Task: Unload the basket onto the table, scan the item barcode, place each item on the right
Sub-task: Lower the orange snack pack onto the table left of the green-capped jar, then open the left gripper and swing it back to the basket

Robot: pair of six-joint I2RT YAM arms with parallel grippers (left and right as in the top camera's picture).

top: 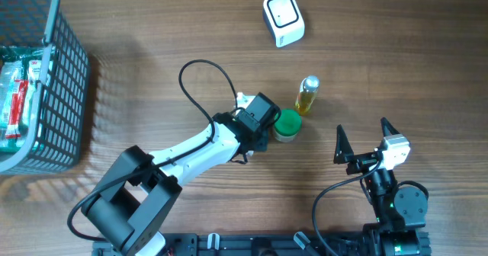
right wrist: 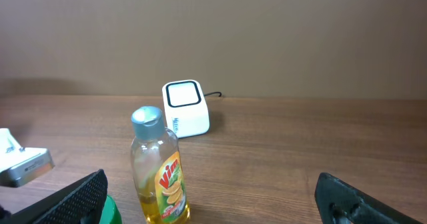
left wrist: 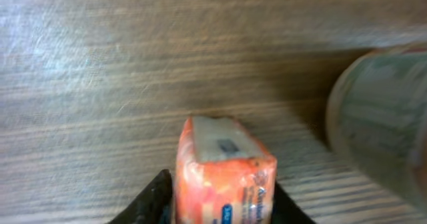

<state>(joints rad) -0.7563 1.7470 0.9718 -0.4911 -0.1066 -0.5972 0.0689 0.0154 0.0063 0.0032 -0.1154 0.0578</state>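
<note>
The left gripper (left wrist: 223,201) appears to pinch the orange packet (left wrist: 225,157) by its sides — probably light, soft-wrapped and slippery. The right gripper (top: 364,138) stands spread, empty.

Your wooden table (top: 152,27), seen from overhead: a white barcode scanner (top: 283,18) sits at one o'clock near the far edge, its dark-rimmed window on top. At three o'clock, just off centre, a green-lidded jar (top: 287,125) stands just beside an upright Vim dish-soap bottle (top: 307,95) of yellow liquid, the bottle at the jar's one o'clock. Between nine and ten o'clock, a grey wire basket (top: 69,96) rests at the left edge, packets inside.
</note>
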